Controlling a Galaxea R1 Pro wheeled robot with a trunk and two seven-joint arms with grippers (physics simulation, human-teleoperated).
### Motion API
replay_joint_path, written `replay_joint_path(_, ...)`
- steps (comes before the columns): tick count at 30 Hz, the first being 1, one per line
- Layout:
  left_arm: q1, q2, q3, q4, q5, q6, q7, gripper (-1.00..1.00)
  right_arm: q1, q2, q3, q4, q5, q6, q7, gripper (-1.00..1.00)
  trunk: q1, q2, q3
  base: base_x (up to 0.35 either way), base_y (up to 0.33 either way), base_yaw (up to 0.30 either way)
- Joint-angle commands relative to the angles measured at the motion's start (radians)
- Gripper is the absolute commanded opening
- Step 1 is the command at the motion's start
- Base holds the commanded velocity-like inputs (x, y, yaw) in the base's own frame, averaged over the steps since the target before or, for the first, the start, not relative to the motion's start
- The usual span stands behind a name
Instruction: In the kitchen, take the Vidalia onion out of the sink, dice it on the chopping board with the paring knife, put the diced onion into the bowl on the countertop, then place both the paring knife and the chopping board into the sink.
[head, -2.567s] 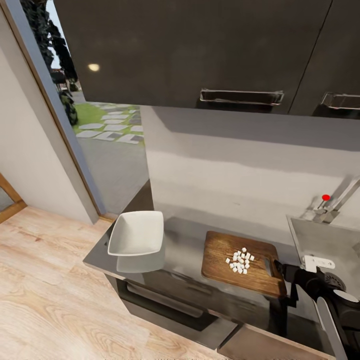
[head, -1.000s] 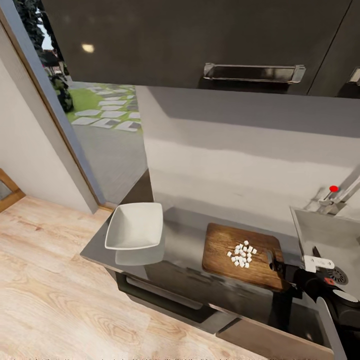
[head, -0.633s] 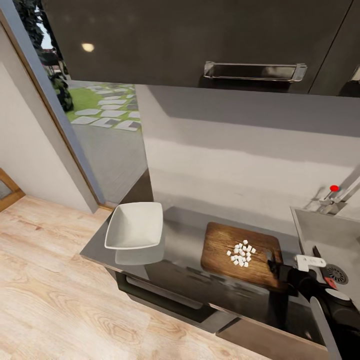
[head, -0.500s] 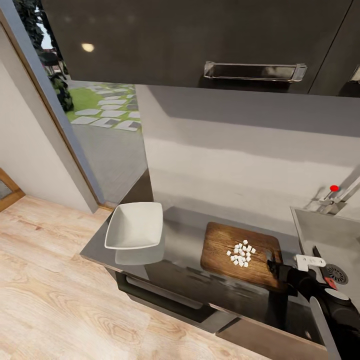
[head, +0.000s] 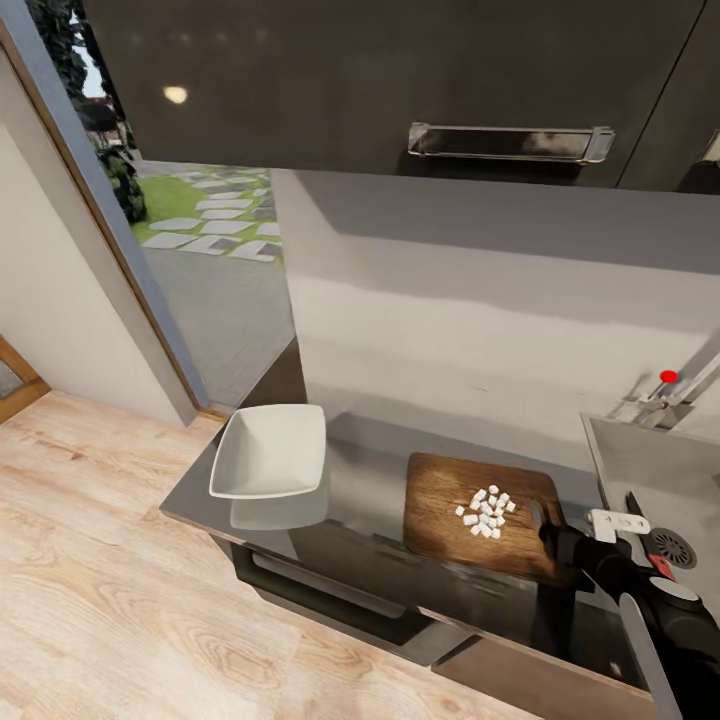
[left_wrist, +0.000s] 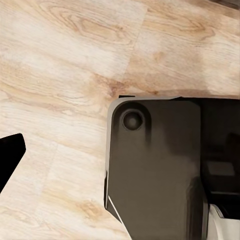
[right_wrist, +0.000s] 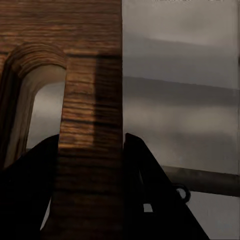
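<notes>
Compared with half a second ago, the chopping board (head: 480, 515) has shifted a tiny bit, and its end by the sink looks a little lifted. It sits on the grey bench (head: 365, 485) with a small pile of white diced onion (head: 487, 511) on top. The right gripper (head: 556, 541) is at the board's 3 o'clock end, by the handle hole. In the right wrist view its two dark fingers (right_wrist: 30, 195) sit on each side of the wooden edge (right_wrist: 90, 150), so it is clamped on the board. The white bowl (head: 270, 453) waits at about 9 o'clock from the board, well apart. The sink (head: 650, 480) is at 3 o'clock, and the paring knife (head: 645, 528) already seems to lie in it. I think the step now is getting the onion bits into the bowl. Next the board needs carrying over the bowl, kept level so no bits fall, then tipping. The left gripper (left_wrist: 10, 155) hangs over the wooden floor (left_wrist: 65, 60); I cannot tell if it is apart or together.
</notes>
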Motion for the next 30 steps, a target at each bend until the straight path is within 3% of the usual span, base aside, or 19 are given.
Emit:
replay_joint_path(1, 0.000, 0.002, -0.008, -0.001, 0.010, -0.002, 0.008, 1.00, -0.001, 0.000, -0.001, -0.001, -0.005, 0.005, 0.001, -1.00, 0.001, -0.002, -0.002, 0.000, 0.000, 0.000)
replay_joint_path(30, 0.000, 0.002, -0.008, 0.000, 0.010, -0.002, 0.008, 1.00, -0.001, -0.001, -0.003, -0.003, -0.005, 0.005, 0.001, -1.00, 0.001, -0.002, 0.036, 0.000, 0.000, 0.000)
